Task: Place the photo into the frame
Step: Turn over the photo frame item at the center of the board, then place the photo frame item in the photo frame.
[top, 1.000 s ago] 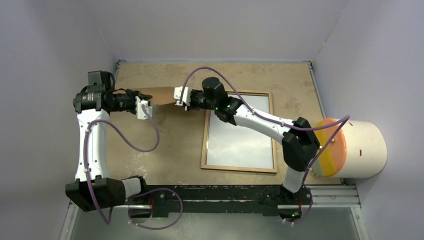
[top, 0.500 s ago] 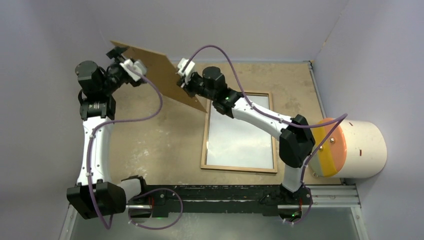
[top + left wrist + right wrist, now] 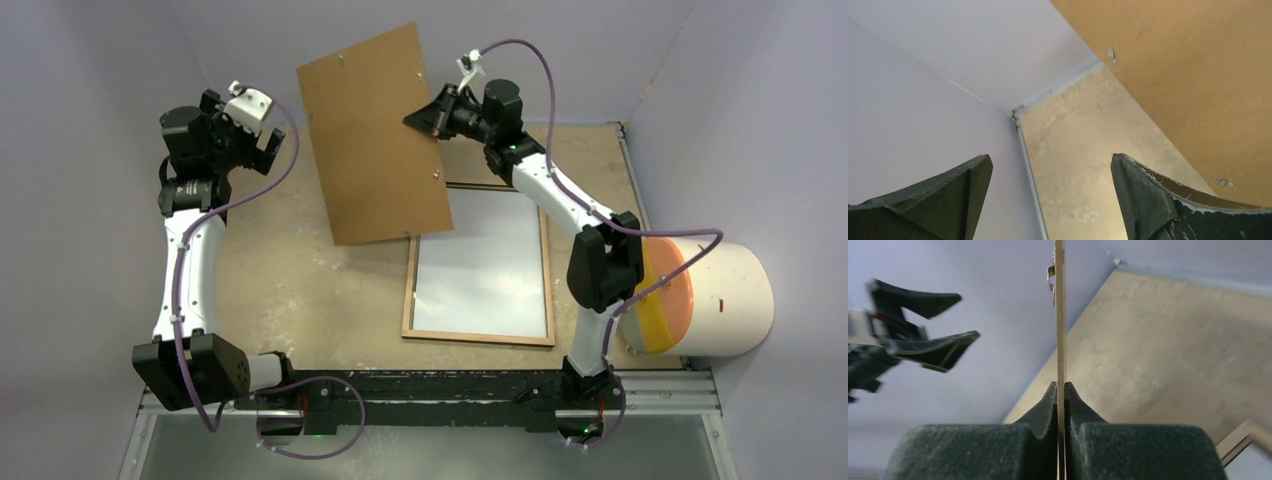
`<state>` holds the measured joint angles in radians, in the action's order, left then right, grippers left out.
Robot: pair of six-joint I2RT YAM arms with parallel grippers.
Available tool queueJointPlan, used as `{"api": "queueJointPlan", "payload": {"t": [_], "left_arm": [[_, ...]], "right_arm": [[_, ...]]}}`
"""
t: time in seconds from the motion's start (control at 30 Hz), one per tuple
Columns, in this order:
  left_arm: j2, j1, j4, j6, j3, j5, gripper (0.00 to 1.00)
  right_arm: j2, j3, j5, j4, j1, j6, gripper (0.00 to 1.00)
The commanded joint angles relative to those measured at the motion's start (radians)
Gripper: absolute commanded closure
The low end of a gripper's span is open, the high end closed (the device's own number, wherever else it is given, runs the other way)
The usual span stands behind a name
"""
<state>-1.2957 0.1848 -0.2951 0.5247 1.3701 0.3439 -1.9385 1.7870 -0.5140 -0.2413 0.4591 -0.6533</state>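
The frame (image 3: 410,290) lies flat on the table, its light brown wood rim facing up; its corner (image 3: 1240,440) shows in the right wrist view. Inside the rim is a pale white surface (image 3: 480,265); I cannot tell whether it is the photo's white face or the pane. My right gripper (image 3: 432,118) is shut on the right edge of the plain brown backing board (image 3: 375,135), holding it up in the air left of the frame's far end. The board's thin edge (image 3: 1059,315) stands between the closed fingers (image 3: 1059,386). My left gripper (image 3: 255,130) is open and empty (image 3: 1050,165), just left of the board (image 3: 1188,75).
A white cylinder with an orange lid (image 3: 700,297) lies at the table's right edge. Pale walls close in the tan table (image 3: 300,280) on three sides. A black rail (image 3: 450,385) with both arm bases runs along the near edge.
The right gripper kept hold of the backing board and swung it up higher. The left gripper let go of the board, opened wide and drew back to the left.
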Motion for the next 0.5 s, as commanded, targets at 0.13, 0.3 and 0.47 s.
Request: {"api": "queueJointPlan", "payload": {"t": [0.13,0.3,0.47], "left_arm": [[0.042,0.028,-0.124,0.034,-0.099,0.029,0.04],[0.021,0.027,-0.186,0.075,-0.096,0.067,0.05],[-0.020,0.027,-0.235,0.090,-0.092,0.084,0.04]], "right_arm": [[0.207,-0.288,-0.194,-0.251,-0.146,-0.549,1.00],[0.321,-0.521,-0.308,-0.208,-0.280,-0.587,1.00],[0.446,-0.701,-0.399,-0.134,-0.394,-0.511,1.00]]}}
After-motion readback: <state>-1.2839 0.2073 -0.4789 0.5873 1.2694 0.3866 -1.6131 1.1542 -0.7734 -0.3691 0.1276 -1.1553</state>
